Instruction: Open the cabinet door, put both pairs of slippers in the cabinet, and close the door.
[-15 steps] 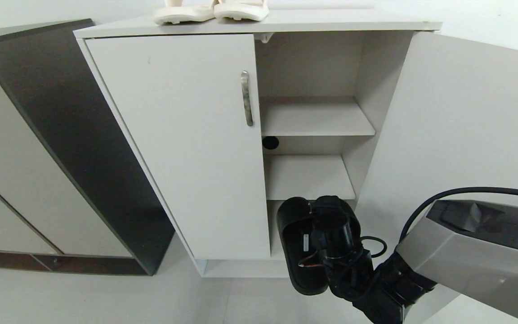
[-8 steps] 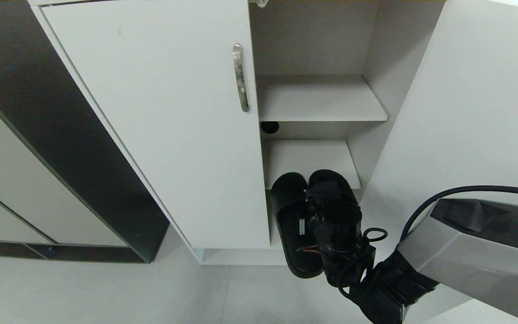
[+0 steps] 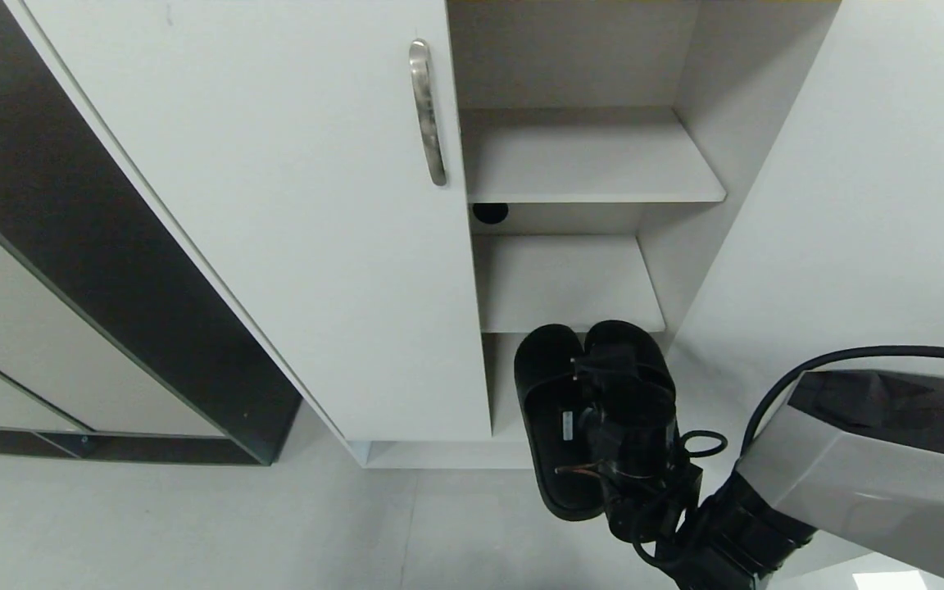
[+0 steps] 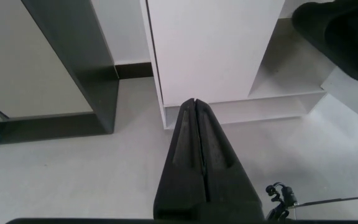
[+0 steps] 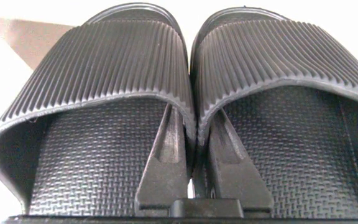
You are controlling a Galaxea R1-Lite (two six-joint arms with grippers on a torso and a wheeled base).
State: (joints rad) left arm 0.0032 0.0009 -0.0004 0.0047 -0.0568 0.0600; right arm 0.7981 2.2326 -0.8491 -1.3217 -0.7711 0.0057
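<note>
A pair of black slippers (image 3: 558, 410) hangs side by side, toes pointing into the cabinet, just in front of the bottom compartment (image 3: 502, 385). My right gripper (image 3: 585, 373) is shut on them. In the right wrist view its fingers (image 5: 166, 155) sit inside the slippers (image 5: 104, 68) and pinch their inner walls together. The cabinet's right door (image 3: 865, 205) stands open. Its left door (image 3: 275, 205) with the metal handle (image 3: 427, 115) is closed. My left gripper (image 4: 194, 106) is shut on nothing, above the floor near the cabinet's base.
Two bare white shelves (image 3: 587, 160) (image 3: 562, 283) sit above the bottom compartment. A dark-sided cabinet (image 3: 111, 246) stands close on the left. Grey floor (image 3: 193, 524) lies open in front. The open right door hems in my right arm.
The head view has shifted downward and closer, so the cabinet's top has left the picture. The black slippers stay in my right gripper at the bottom opening.
</note>
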